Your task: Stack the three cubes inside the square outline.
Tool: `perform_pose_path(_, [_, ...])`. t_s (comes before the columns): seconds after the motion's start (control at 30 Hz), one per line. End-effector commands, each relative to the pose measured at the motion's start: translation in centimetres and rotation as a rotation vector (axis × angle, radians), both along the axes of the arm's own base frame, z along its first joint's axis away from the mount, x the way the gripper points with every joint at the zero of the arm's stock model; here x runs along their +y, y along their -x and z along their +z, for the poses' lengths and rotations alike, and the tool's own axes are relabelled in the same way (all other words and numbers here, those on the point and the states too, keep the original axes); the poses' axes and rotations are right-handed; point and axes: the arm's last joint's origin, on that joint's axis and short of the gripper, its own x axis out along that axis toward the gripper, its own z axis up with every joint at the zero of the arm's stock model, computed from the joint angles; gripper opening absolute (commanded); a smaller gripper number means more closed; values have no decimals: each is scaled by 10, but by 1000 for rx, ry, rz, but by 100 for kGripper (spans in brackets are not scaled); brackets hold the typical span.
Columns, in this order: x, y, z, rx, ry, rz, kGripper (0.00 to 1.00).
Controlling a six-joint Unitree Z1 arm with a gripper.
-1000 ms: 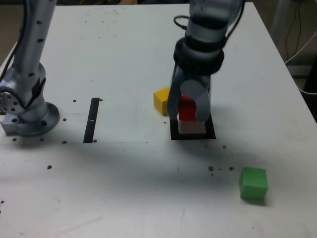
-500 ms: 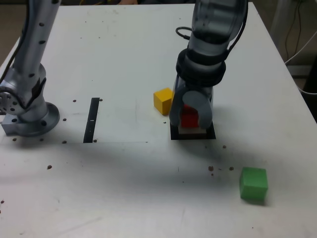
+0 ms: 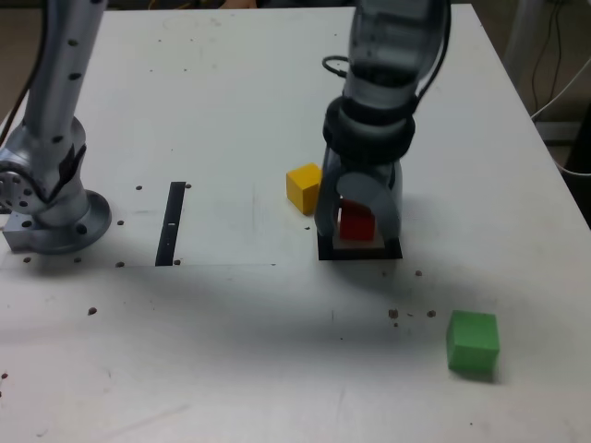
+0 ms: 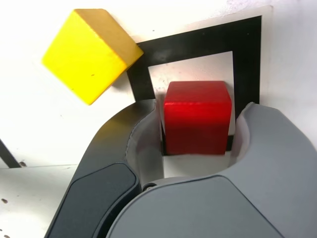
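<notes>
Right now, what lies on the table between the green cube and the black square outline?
Bare white tabletop with a few small dark spots, seen in the exterior view.

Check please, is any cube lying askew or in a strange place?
Yes, the yellow cube looks odd: it sits turned at the outside corner of the square outline, while the red cube is inside.

Below me I see a white, dark-flecked table (image 3: 222, 332). Directly on it lie a black square outline (image 3: 399, 247), a narrow black strip (image 3: 171, 224), a yellow cube (image 3: 303, 188) just beside the outline, and a green cube (image 3: 473, 342) well apart.
</notes>
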Motion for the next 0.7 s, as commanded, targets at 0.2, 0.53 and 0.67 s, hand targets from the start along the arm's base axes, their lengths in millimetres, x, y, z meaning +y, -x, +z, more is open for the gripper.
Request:
perform_pose_path(0.2, [4, 26, 41, -62, 7, 2, 100])
perform_pose_path(0.53, [38, 76, 79, -112, 5, 104, 100])
perform_pose_path(0.67, [61, 95, 75, -84, 19, 217, 100])
